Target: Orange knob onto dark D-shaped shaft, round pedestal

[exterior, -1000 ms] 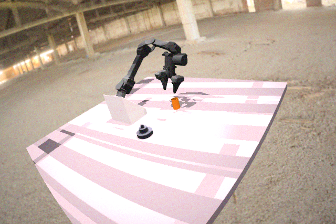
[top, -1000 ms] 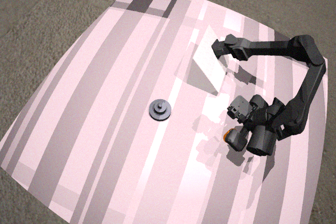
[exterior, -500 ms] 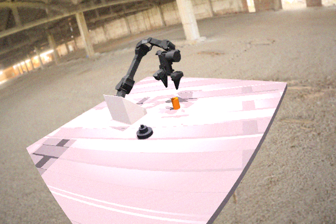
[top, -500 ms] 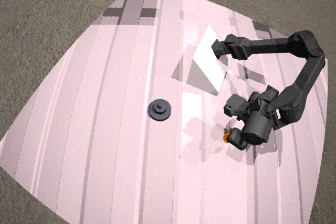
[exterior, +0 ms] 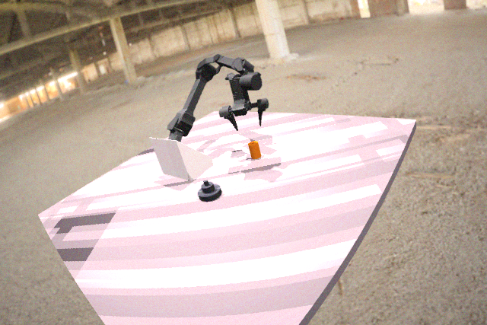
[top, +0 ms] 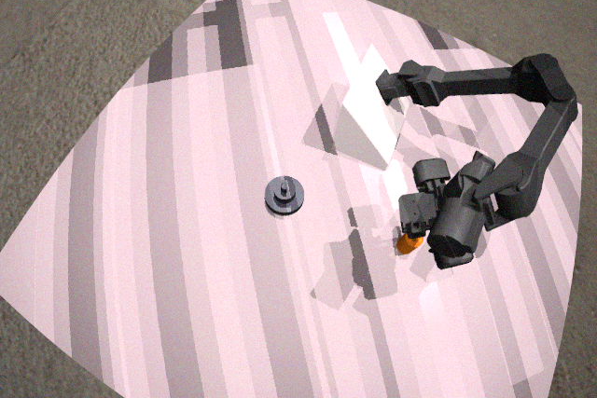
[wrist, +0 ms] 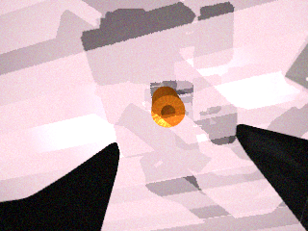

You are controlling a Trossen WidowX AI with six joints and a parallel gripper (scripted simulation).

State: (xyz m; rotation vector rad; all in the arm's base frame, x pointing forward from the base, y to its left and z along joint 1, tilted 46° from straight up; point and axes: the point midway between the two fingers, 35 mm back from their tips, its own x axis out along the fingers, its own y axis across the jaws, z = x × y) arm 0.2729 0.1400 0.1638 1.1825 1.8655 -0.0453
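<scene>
The orange knob (top: pixel 409 243) (exterior: pixel 254 150) (wrist: pixel 174 119) stands upright on the table, with its hole facing up in the wrist view. The flat side of the hole cannot be made out. The dark round pedestal (top: pixel 296 195) (exterior: pixel 210 196) stands apart from it, its thin shaft (top: pixel 284 185) (exterior: pixel 205 183) bare and pointing up; it is out of the wrist view. My gripper (exterior: pixel 248 128) (wrist: pixel 175 139) is open and empty, pointing down above the knob. In the top view its fingertips are hidden by its own body.
A pale wedge-shaped block (top: pixel 359 138) (exterior: pixel 170 157) stands near the arm's base, on the arm side of the pedestal. The arm arches above the table (top: pixel 192 240) (exterior: pixel 236 258), and its shadow falls around the knob.
</scene>
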